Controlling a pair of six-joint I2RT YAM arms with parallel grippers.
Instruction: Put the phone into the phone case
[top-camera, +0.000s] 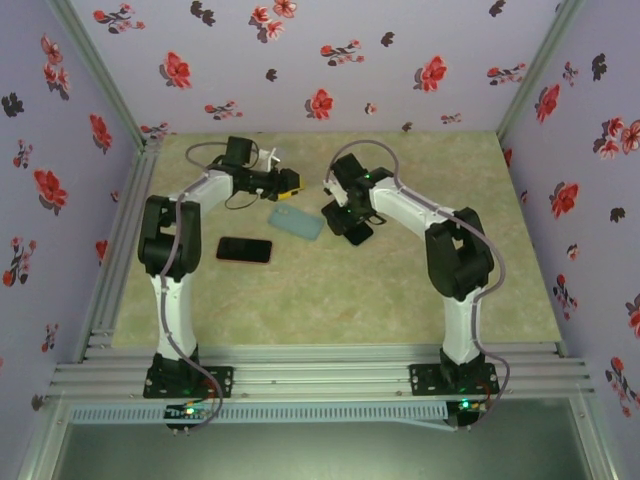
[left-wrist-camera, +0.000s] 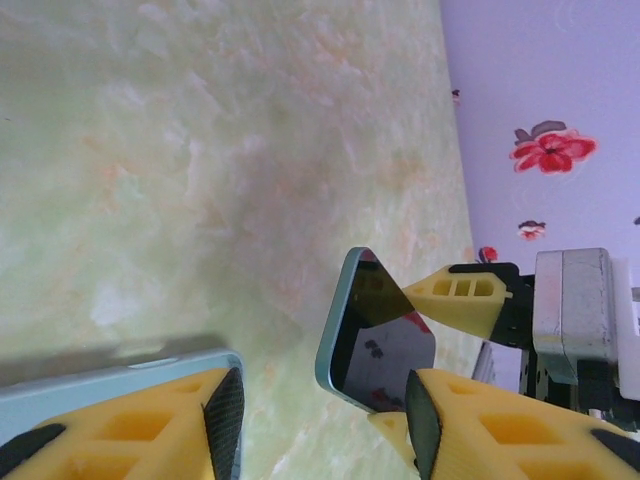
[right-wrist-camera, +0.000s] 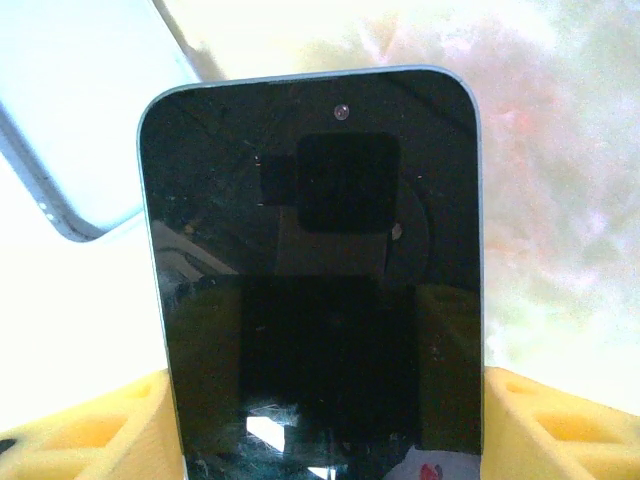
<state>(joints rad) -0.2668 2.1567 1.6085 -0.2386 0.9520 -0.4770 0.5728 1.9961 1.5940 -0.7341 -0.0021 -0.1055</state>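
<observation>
Top view: case lies flat mid-counter. Left jaws stand at its far end, right jaws just beside its right edge. Spare phone, dark, lies flat near the case's left side, apart from it

Left wrist: left jaws apart, counter and part of the phone seen between the fingers. Case edge just beside one finger; contact cannot be told. Phone, blue-rimmed, is tilted, held in the right jaws

Right wrist: right jaws clamped on the phone's long sides, screen facing camera; case lies beyond, upper left
</observation>
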